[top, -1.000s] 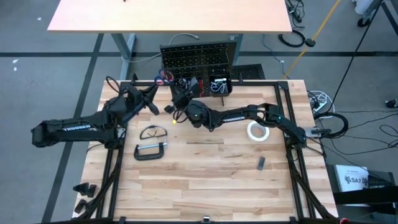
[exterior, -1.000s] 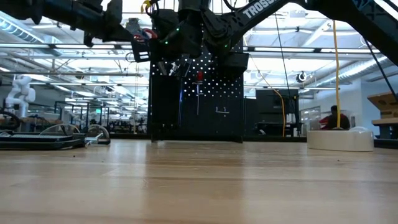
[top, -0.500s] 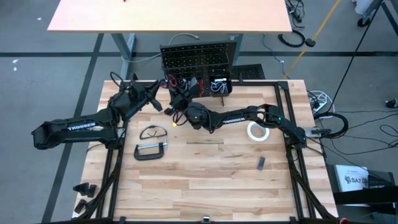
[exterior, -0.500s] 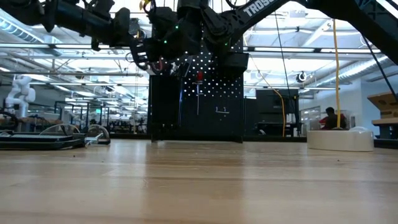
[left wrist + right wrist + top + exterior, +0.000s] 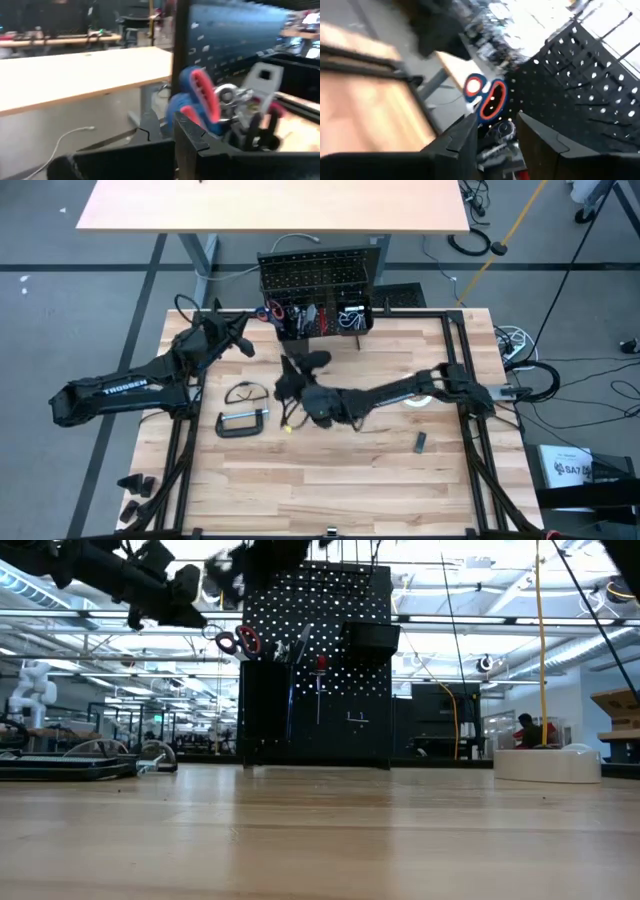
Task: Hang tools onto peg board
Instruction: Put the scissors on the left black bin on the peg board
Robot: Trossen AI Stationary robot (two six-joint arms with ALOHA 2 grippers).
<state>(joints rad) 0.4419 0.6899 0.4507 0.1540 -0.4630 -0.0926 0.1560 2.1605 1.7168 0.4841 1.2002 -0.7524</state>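
Observation:
The peg board (image 5: 315, 275) stands upright at the table's far edge, with bins of tools (image 5: 318, 318) hung on its face. The red-and-blue-handled scissors (image 5: 238, 641) sit at the board's left edge, handles sticking out to the left (image 5: 272, 310); what bears them is hidden. My right gripper (image 5: 293, 368) is open, in front of the board and clear of it; its wrist view shows the scissors (image 5: 485, 97) beyond the fingers. My left gripper (image 5: 243, 340) is shut, left of the board, level with the scissors (image 5: 200, 97). Safety glasses (image 5: 243, 392) and a black C-clamp (image 5: 243, 423) lie on the table.
A white tape roll (image 5: 415, 392) lies partly under my right arm at the table's right. A small dark bit (image 5: 421, 442) lies nearer the front. Black frame rails (image 5: 180, 450) run along the table's left and right sides. The near half of the tabletop is bare wood.
My right gripper has drawn back from the peg board toward the table's near edge, rolling as it went, and has let go of the scissors, which stay at the board's left edge.

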